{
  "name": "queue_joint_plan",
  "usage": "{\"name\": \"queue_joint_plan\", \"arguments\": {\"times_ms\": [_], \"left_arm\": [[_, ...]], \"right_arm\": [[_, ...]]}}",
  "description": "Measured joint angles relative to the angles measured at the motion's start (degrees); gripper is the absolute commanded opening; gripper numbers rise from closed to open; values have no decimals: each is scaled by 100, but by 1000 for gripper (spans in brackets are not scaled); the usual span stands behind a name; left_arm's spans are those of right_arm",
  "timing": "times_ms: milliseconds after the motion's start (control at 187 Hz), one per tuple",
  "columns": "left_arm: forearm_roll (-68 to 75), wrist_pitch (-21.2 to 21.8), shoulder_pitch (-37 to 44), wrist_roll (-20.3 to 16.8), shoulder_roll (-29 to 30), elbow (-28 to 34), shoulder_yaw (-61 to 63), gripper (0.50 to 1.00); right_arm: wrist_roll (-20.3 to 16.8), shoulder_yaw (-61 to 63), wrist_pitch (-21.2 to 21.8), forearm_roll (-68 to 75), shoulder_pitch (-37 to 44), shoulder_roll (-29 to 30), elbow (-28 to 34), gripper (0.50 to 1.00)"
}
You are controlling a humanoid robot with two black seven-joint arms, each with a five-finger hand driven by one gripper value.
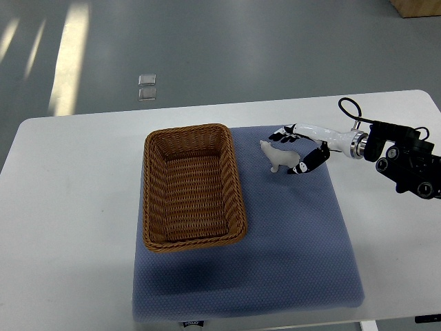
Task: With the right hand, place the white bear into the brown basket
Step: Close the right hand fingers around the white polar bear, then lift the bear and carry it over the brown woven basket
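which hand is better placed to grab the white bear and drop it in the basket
Right. The right hand already sits around the white bear on the blue mat, fingers curved on both sides of it, with the brown basket just beside. The left arm is out of view.

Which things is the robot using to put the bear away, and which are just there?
Part of the job:
white bear
brown basket, with nothing in it
right hand, fingers around the bear

Just there:
blue mat
white table
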Motion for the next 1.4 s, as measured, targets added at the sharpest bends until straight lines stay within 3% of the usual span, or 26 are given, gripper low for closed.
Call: {"name": "queue_joint_plan", "arguments": {"times_ms": [262, 411, 491, 972, 1399], "left_arm": [[0, 4, 0, 0, 0, 2, -7, 1000], [0, 4, -4, 7, 0, -3, 2, 1000], [0, 4, -7, 8, 0, -3, 4, 1000], [-1, -1, -22, 18, 0, 6, 14, 1000], [-1, -2, -35, 18, 0, 4, 14, 1000]], "right_arm": [[2, -243, 2, -77, 46, 65, 4, 719], [2, -306, -19, -87, 98, 72, -2, 605], [0, -337, -48, -88, 110, 73, -4, 500], [-10, -321, -305, -22, 456, 32, 53, 500], [-21, -422, -247, -49, 1493, 312, 799, 500]]}}
